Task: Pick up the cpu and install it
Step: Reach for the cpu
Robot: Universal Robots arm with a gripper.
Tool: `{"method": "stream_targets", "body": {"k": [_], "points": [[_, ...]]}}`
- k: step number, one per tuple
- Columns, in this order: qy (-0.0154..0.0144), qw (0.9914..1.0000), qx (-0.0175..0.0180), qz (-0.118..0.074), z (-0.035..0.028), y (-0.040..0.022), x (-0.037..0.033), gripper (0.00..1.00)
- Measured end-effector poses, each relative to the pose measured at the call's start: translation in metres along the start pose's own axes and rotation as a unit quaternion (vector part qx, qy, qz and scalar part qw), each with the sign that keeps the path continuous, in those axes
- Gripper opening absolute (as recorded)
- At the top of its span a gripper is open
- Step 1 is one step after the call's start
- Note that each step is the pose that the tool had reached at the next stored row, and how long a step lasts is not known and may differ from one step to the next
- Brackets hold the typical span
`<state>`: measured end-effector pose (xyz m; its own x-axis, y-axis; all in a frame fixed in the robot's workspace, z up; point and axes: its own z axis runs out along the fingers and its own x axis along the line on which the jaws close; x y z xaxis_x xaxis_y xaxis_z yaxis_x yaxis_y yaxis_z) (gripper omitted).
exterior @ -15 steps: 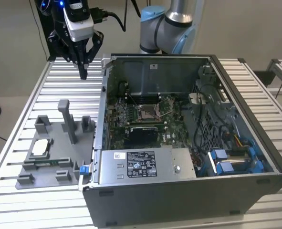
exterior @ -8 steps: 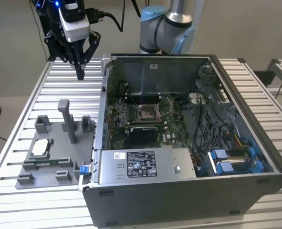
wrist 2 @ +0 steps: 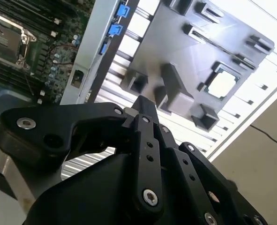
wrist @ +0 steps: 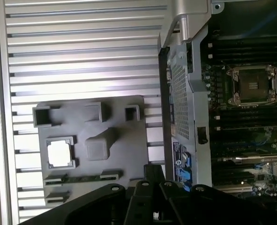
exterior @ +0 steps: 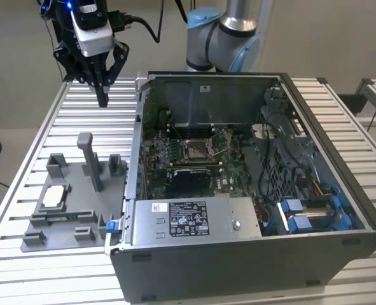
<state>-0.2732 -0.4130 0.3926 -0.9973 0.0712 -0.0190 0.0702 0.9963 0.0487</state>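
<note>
The cpu (exterior: 55,196) is a small pale silver square lying flat in a recess of the grey fixture tray (exterior: 79,184), at the exterior view's left. Both wrist views look down on the cpu (wrist 2: 221,84) (wrist: 59,153) in its recess. My gripper (exterior: 103,100) hangs high above the slatted table behind the tray, well away from the chip, fingers together and holding nothing. The metal-framed socket (exterior: 196,150) with its dark centre sits on the motherboard inside the open computer case (exterior: 238,248). That same socket (wrist: 252,85) (wrist 2: 4,40) appears in both wrist views.
The tray carries a tall grey post (exterior: 89,159) and several smaller blocks around the chip. A slim green memory stick (exterior: 67,217) lies along the tray's near side. The case wall (exterior: 133,165) rises right beside the tray. Bare table slats (exterior: 54,127) lie behind the tray.
</note>
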Motion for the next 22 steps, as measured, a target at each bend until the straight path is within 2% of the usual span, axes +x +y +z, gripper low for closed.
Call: {"method": "stream_targets", "body": {"k": [13,17,22], "points": [[0.0000,1.00000,0.0000,0.000,-0.0005,-0.0039,0.0148,0.00],[0.0000,1.00000,0.0000,0.000,-0.0007,-0.0056,0.0241,0.00],[0.0000,1.00000,0.0000,0.000,-0.0010,-0.0071,0.0398,0.00]]}}
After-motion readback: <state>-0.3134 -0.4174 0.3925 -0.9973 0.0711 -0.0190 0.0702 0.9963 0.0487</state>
